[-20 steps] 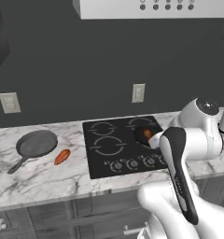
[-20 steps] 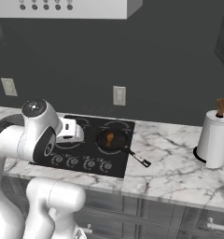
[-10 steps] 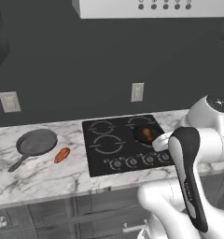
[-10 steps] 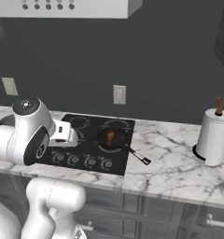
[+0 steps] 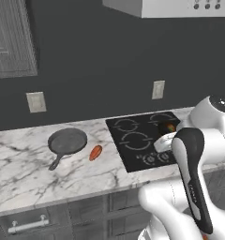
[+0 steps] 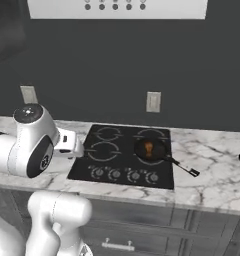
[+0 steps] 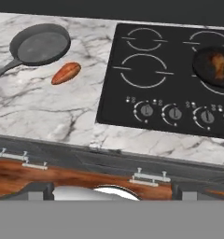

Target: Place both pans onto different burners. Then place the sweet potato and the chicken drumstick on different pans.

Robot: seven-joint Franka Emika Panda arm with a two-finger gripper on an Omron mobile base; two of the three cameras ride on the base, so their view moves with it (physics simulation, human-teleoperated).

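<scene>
Reaching next for the grey pan (image 7: 40, 45) on the surface (image 7: 48, 112), the open, empty hand should grip its handle squarely.

Two pans (image 7: 40, 45) (image 7: 215, 66), four burners (image 7: 143, 71), one sweet potato (image 7: 66, 73), one drumstick (image 7: 218, 64).

Base views flank cooktop (image 6: 123, 155), hand view overhead
</scene>
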